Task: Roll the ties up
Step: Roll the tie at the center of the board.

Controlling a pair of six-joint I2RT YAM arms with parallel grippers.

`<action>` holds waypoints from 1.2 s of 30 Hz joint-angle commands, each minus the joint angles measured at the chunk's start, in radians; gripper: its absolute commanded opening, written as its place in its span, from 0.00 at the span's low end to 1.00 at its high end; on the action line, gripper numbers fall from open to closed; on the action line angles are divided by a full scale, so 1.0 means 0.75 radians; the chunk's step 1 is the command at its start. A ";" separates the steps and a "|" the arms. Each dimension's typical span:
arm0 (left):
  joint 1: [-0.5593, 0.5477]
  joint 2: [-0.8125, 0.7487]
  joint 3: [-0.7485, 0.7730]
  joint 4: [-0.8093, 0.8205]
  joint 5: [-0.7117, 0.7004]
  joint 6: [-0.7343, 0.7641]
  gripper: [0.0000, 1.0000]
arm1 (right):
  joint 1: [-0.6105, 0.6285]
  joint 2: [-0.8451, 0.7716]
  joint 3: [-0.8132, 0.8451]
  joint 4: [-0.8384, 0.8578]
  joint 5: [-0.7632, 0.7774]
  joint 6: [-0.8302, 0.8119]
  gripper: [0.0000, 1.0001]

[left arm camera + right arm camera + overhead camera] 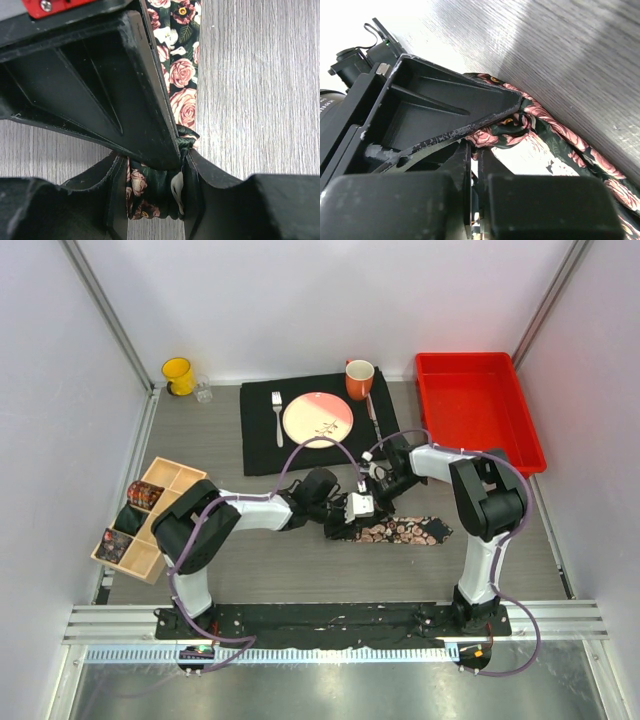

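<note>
A black tie with pink floral print (405,531) lies flat as a long strip across the table's middle. Both grippers meet at its left end. My left gripper (343,520) is shut on the bunched tie end (152,192), which fills the space between its fingers (107,200). My right gripper (368,502) comes in from the right; its jaws are nearly closed and pinch a fold of the same tie (492,136) at their tips. Three rolled ties (140,493) sit in a wooden organizer (165,480) at the left.
A black placemat (262,445) at the back holds a pink plate (318,418), a fork (277,416) and an orange mug (359,378). A red bin (475,410) stands back right. A yellow mug (178,375) and a glass (204,392) stand back left.
</note>
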 commanded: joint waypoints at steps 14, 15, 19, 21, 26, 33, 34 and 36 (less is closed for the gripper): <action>0.080 0.019 -0.008 0.214 0.167 -0.173 0.81 | -0.190 0.182 -0.080 -0.013 0.366 -0.180 0.01; 0.078 0.027 0.000 0.229 0.195 -0.181 0.82 | -0.194 0.182 -0.080 -0.025 0.397 -0.188 0.01; 0.055 0.070 0.033 0.274 0.210 -0.183 0.83 | -0.198 0.178 -0.080 -0.053 0.440 -0.213 0.01; 0.043 0.095 0.049 0.313 0.214 -0.181 0.84 | -0.198 0.182 -0.076 -0.053 0.452 -0.219 0.01; 0.027 0.107 0.118 0.260 0.181 -0.077 0.84 | -0.198 0.214 -0.033 -0.086 0.462 -0.258 0.01; 0.025 -0.021 0.174 -0.165 0.167 0.242 0.89 | -0.198 0.245 0.027 -0.215 0.399 -0.399 0.01; 0.025 -0.022 0.182 -0.241 0.165 0.272 0.90 | -0.198 0.253 0.041 -0.229 0.385 -0.415 0.01; 0.023 -0.015 0.221 -0.292 0.146 0.356 0.92 | -0.196 0.268 0.049 -0.258 0.358 -0.456 0.01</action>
